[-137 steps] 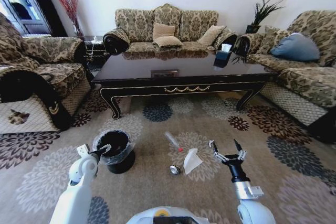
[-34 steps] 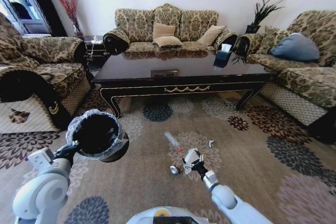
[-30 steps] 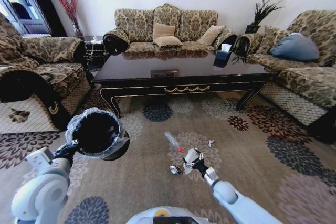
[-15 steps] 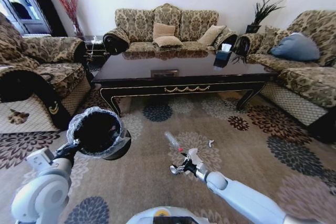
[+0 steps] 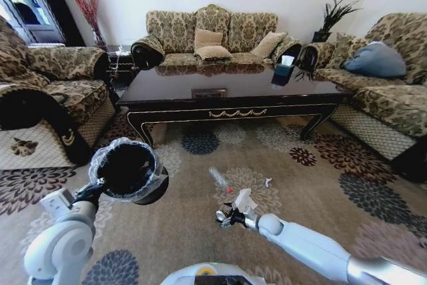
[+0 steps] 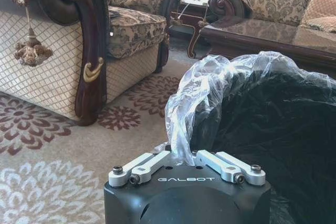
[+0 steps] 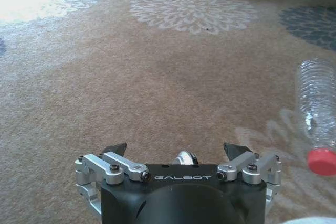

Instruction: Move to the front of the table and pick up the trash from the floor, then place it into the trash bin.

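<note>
The right gripper [image 5: 225,217] had been shifted from the crumpled paper [image 5: 243,199] to beside the small silvery can [image 7: 184,158], jaws spread, nothing grasped. The trash bin [image 5: 129,172] was kept raised beside it, clenched at the rim by the left gripper [image 6: 187,157], so no trash was binned yet.

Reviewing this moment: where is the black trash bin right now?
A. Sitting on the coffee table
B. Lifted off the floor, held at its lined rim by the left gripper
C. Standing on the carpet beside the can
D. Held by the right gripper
B: the trash bin is raised above the carpet, with the left gripper clamped on its plastic-lined rim, while the right gripper is low by the can.
</note>
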Controlling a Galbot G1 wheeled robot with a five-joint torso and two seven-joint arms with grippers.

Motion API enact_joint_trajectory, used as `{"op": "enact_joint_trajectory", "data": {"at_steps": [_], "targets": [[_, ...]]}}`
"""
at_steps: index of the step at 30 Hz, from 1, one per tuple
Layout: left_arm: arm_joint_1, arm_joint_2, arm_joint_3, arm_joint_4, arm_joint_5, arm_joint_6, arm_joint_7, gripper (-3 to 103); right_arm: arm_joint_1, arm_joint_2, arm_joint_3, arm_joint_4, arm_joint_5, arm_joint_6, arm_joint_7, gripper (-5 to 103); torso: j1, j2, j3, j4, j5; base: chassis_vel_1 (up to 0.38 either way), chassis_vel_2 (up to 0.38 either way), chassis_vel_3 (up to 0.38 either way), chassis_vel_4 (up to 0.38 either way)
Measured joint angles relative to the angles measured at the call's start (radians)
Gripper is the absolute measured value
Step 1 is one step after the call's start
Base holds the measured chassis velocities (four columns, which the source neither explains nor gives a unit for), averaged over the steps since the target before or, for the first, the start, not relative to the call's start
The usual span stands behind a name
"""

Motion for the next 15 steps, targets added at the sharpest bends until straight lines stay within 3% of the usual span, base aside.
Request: {"op": "enact_joint_trajectory", "data": {"at_steps": [6, 15], "targets": [[0.008, -0.001, -0.003, -0.009, -0.001, 0.000, -0.002, 3, 0.002, 0.022, -0.007, -0.035, 0.022, -0.003, 0.020, 100, 0.000, 0.000, 0.000, 0.0001, 0.0000, 0.000, 0.000, 0.000, 0.000], [0.011, -0.005, 0.002, -0.013, 0.005, 0.001, -0.005, 3, -0.044, 0.020, 0.010, -0.017, 0.131, -0.048, 0.112, 100, 0.000, 0.000, 0.000, 0.0000, 0.0000, 0.000, 0.000, 0.000, 0.000]]}}
